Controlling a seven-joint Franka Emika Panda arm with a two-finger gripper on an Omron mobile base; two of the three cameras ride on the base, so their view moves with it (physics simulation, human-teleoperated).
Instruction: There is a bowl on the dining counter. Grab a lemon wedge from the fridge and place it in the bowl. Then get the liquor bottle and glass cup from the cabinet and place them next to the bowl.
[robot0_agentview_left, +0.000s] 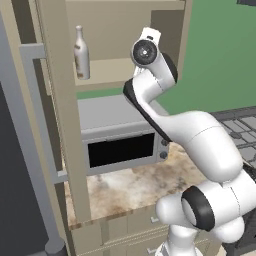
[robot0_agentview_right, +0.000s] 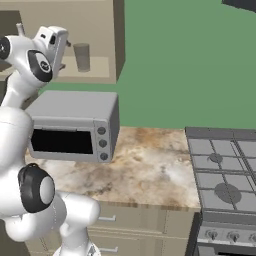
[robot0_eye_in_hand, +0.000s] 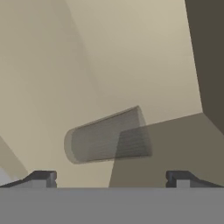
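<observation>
Your glass cup (robot0_eye_in_hand: 108, 136) stands on the shelf inside the open cabinet (robot0_agentview_right: 116, 45), dead ahead of the tool (robot0_eye_in_hand: 109, 179) and centred between its two fingertips (robot0_eye_in_hand: 42, 178), which stand wide apart with nothing between them (the hand view is rolled, so the cup looks laid on its side; it is upright in the right base view). The cup is not yet touched. Judge it light, rigid and smooth-walled, so it could slip or tip if you nudge it before closing; take it across the middle of its wall, fingers on opposite sides, and squeeze gently, since glass would not forgive a hard pinch or a knock on the shelf edge. The liquor bottle (robot0_agentview_left: 81, 53) stands further along the same shelf, well apart from the cup. Below the cabinet, a grey toaster oven (robot0_agentview_right: 72, 125) sits on the marbled worktop (robot0_agentview_right: 150, 170), beside a stove (robot0_agentview_right: 225, 175).
</observation>
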